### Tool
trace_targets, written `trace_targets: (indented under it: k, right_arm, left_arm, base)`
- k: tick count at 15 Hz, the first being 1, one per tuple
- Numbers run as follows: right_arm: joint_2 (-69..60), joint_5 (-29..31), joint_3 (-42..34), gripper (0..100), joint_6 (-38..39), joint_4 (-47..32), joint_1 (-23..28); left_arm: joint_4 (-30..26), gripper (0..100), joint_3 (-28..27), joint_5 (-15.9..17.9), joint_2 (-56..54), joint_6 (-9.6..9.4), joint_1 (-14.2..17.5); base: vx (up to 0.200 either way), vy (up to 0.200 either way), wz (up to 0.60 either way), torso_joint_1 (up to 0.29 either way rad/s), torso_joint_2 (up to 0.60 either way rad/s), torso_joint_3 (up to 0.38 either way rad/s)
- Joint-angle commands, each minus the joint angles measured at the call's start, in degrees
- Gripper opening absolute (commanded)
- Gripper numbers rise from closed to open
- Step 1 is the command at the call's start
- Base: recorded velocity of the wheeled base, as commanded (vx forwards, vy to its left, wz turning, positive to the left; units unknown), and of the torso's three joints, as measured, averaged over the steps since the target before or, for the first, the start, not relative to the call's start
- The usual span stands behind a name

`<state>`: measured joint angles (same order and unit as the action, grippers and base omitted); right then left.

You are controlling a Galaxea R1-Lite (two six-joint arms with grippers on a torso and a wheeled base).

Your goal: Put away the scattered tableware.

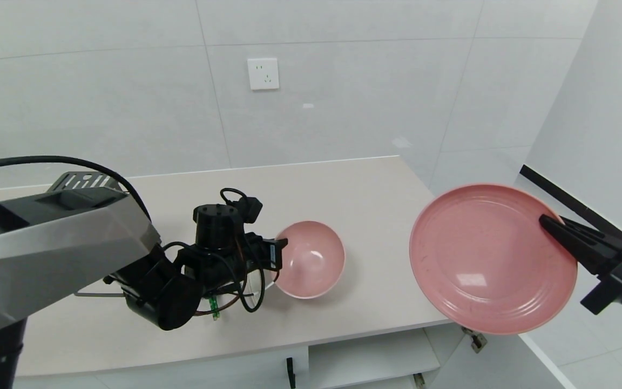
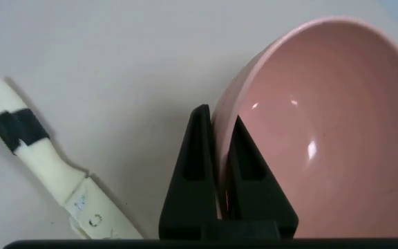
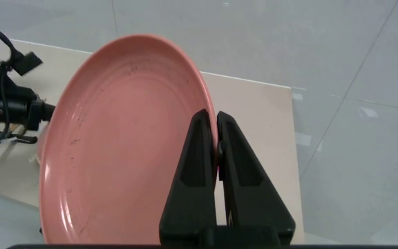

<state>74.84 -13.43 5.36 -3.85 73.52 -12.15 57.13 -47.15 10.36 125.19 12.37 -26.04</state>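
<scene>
A pink bowl (image 1: 311,259) is tilted on the beige countertop (image 1: 343,194), and my left gripper (image 1: 278,254) is shut on its left rim. In the left wrist view the black fingers (image 2: 202,159) pinch the pink bowl (image 2: 323,117) wall, one inside and one outside. A pink plate (image 1: 489,259) hangs tilted in the air off the counter's right end, with my right gripper (image 1: 551,224) shut on its right rim. The right wrist view shows the pink plate (image 3: 123,138) edge clamped between that gripper's fingers (image 3: 199,152).
A white utensil handle with a black band (image 2: 40,159) lies on the counter beside the bowl. Below the counter's front edge a cabinet shelf (image 1: 370,356) stands open. A tiled wall with a socket (image 1: 263,73) backs the counter.
</scene>
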Motion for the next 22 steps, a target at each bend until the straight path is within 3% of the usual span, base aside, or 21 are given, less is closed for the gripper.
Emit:
trace_targets:
  k: [1,3,5,7,11,16,19,22]
  right_arm:
    - [-0.57,-0.01,0.0,0,0.07,0.04,0.03]
    - [-1.1,0.07,-0.27,0,0.16,0.04,0.55]
    - [-2.06,0.07,-0.53,0,0.16,0.04,0.64]
    - [-3.82,0.07,-1.06,0,0.16,-0.04,2.31]
    - [-7.34,0.16,-1.58,0,0.6,-0.31,6.62]
    - [-9.36,0.16,-0.18,0,1.48,0.57,9.61]
    - [-9.27,0.25,-1.94,0,2.89,1.8,9.08]
    - [-6.72,0.34,-2.55,0,3.5,1.89,8.81]
  left_arm:
    - [0.09,0,0.92,0.01,-6.62,-0.07,0.38]
    - [0.09,0,3.56,-0.08,-10.66,-0.16,0.38]
    - [0.27,0,7.95,-0.08,-15.06,-2.09,0.38]
    - [0.97,0,11.82,-0.43,-19.19,-2.71,0.38]
    - [4.05,0,22.72,-1.13,-30.44,-2.97,0.38]
    - [8.53,0,28.61,-0.96,-38.26,-3.14,2.13]
    - [11.08,0,30.28,-0.61,-40.55,-2.71,4.07]
    - [16.26,0,35.55,-0.43,-40.37,1.43,4.33]
  base:
    - [0.0,0.0,0.0,0.0,0.0,0.0]
    - [0.0,0.0,0.0,0.0,0.0,0.0]
    - [0.0,0.0,0.0,0.0,0.0,0.0]
    - [0.0,0.0,0.0,0.0,0.0,0.0]
    - [0.0,0.0,0.0,0.0,0.0,0.0]
    - [0.0,0.0,0.0,0.0,0.0,0.0]
    - [0.0,0.0,0.0,0.0,0.0,0.0]
    - [0.0,0.0,0.0,0.0,0.0,0.0]
